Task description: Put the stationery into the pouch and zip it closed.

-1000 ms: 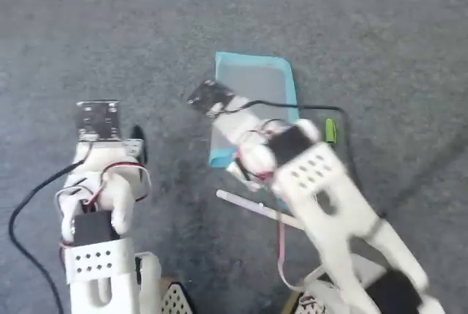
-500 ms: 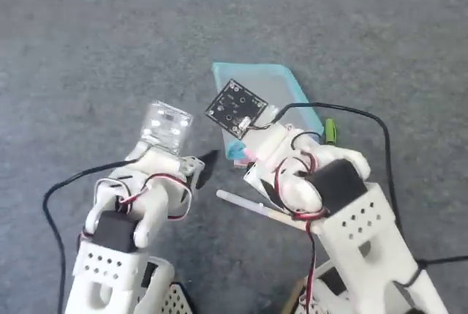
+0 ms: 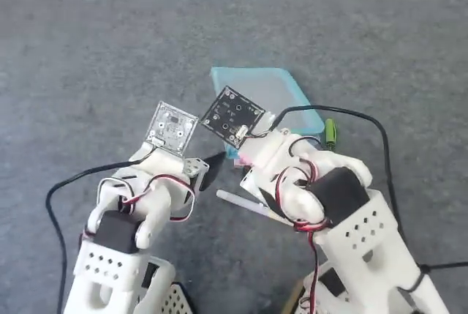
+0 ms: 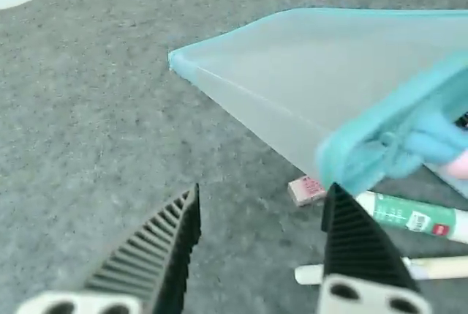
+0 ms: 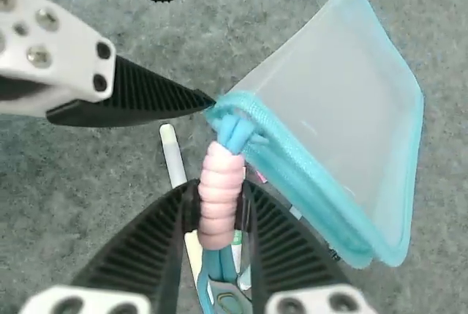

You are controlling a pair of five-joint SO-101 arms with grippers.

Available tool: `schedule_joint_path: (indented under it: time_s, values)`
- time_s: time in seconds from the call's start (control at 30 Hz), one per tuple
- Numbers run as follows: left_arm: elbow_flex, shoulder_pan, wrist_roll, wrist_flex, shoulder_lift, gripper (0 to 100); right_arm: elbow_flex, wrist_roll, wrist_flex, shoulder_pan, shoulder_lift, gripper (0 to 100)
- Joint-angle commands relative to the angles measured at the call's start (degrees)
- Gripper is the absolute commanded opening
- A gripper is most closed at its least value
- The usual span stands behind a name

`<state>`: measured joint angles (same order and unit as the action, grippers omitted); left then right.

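Grey felt mat (image 3: 88, 58) under everything, nothing fancy. Over the last second the left arm swung in from well off to the side of the pouch (image 3: 270, 87) and put the left gripper (image 4: 262, 197) right by the pouch's zipper-end corner. Meanwhile the right arm tugged that end up and twisted the pouch a bit. To me that read as prep for opening the mouth, since the pouch looked empty. The white pen (image 3: 245, 203), green-and-white marker (image 4: 409, 215) and a small eraser-looking block (image 4: 306, 189) all lay on the mat just beside the pouch's zipper end.

The right gripper (image 5: 218, 186) was clamped on the pink zipper pull (image 5: 223, 160). The left gripper was spread wide with nothing in it. One finger sat at the pouch's corner; touching or not, couldn't tell.
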<state>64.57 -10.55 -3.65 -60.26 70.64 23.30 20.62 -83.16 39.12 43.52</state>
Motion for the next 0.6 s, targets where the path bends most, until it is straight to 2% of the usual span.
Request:
schedule_joint_path:
  time_s: [0.0,0.23,0.37,0.57]
  values:
    - [-4.53,-0.79,-0.44,-0.53,1.05,26,-1.23,-0.88,-0.13,0.84,1.98,0.6]
    - [-9.01,-1.14,-0.88,-7.74,8.62,26,1.67,-1.05,1.63,0.84,2.07,0.6]
    - [-4.09,-1.14,-3.08,-5.45,12.66,26,1.41,-1.05,1.54,0.84,2.51,0.6]
    - [-2.24,-1.49,-3.08,-2.81,9.05,26,-3.34,-1.05,-1.36,1.10,2.15,0.6]
